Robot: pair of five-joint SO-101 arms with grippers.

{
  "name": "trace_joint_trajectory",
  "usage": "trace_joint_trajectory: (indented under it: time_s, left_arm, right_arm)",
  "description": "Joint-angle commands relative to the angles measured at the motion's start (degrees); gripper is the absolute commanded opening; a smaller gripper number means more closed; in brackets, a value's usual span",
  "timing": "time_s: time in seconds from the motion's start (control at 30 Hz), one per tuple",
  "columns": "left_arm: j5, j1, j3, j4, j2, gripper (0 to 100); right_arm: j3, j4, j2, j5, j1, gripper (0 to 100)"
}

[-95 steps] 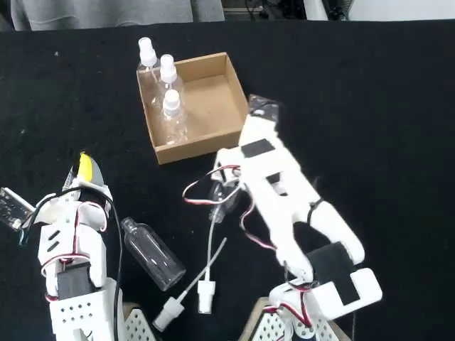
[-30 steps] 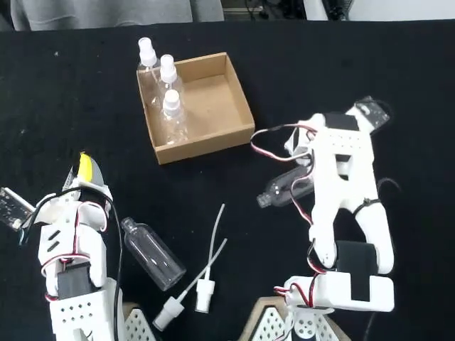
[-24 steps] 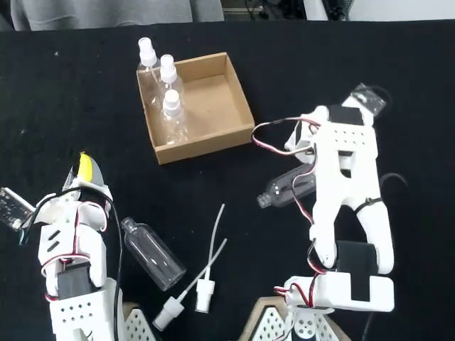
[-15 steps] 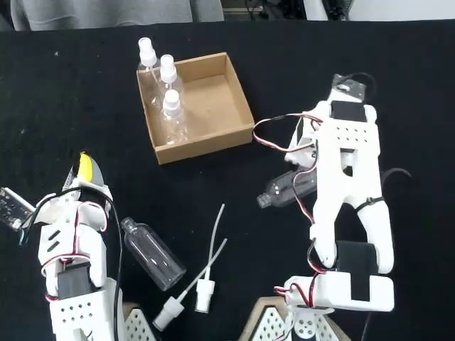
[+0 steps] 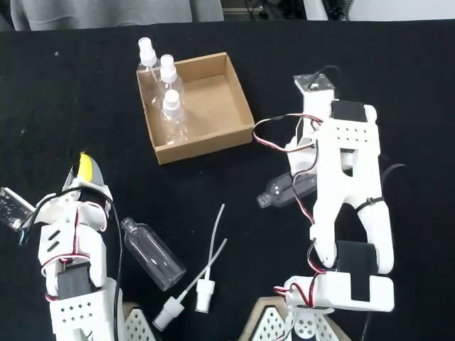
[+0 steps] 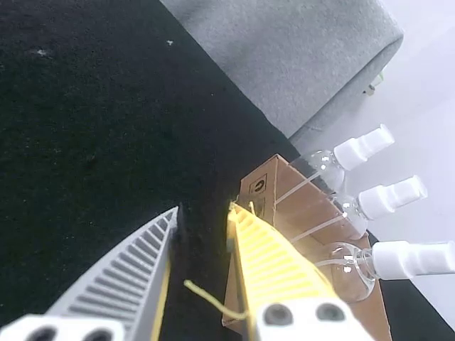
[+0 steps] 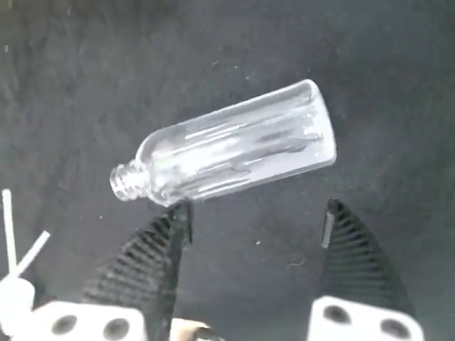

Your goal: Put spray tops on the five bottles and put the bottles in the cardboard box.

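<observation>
A clear uncapped bottle (image 7: 234, 145) lies on its side on the black table, just beyond the tips of my right gripper (image 7: 256, 209), which is open and apart from it. From above, this bottle (image 5: 281, 190) pokes out from under the right arm (image 5: 345, 163). A second uncapped bottle (image 5: 151, 252) lies beside the left arm. Two loose spray tops (image 5: 206, 286) (image 5: 170, 309) with long tubes lie near the front. The cardboard box (image 5: 242, 96) holds three capped bottles (image 5: 170, 106). My left gripper (image 6: 204, 211) is slightly open and holds nothing, facing the box (image 6: 259, 188).
The arm bases stand at the table's front edge (image 5: 313, 312). Red and white cables (image 5: 274, 131) loop off the right arm toward the box corner. The right half of the box floor (image 5: 213, 99) is bare.
The right arm carried the bottle from the table's middle to the right and the bottle now lies still. Over the last second its wrist swung leftward. The left arm has not moved.
</observation>
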Motion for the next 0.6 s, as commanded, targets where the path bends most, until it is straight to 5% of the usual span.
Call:
trace_joint_trajectory:
  time_s: [0.0,0.57]
  left_arm:
    - [-0.18,-0.31,1.27,0.00,-0.26,10]
    - [-0.18,-0.22,1.27,0.00,-0.26,10]
  right_arm:
    - [-3.56,1.93,-4.35,5.01,0.44,24.8]
    - [-10.33,9.05,-4.35,32.53,0.09,24.8]
